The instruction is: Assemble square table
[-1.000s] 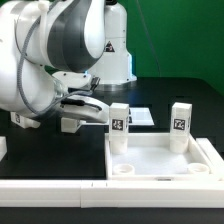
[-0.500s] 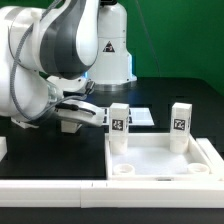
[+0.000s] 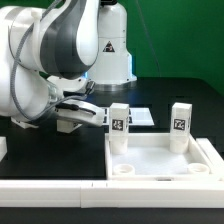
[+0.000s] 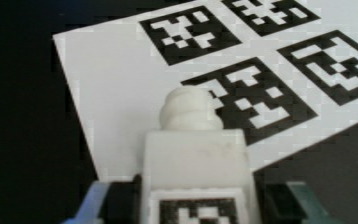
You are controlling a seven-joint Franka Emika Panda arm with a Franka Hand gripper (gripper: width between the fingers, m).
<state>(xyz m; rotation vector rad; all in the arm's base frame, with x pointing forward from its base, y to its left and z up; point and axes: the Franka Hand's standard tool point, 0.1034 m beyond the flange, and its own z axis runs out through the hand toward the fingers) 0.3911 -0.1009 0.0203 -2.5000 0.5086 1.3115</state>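
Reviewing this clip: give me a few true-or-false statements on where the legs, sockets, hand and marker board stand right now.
1. Two legs stand upright at the square top's far corners: the left leg and the right leg, as the exterior view shows them. True.
2. The two corner sockets nearest the exterior camera hold legs. False: both near sockets are empty.
3. The hand is at the right leg. False: it is at a separate loose leg, with a finger on either side.
4. The marker board carries printed tags. True.
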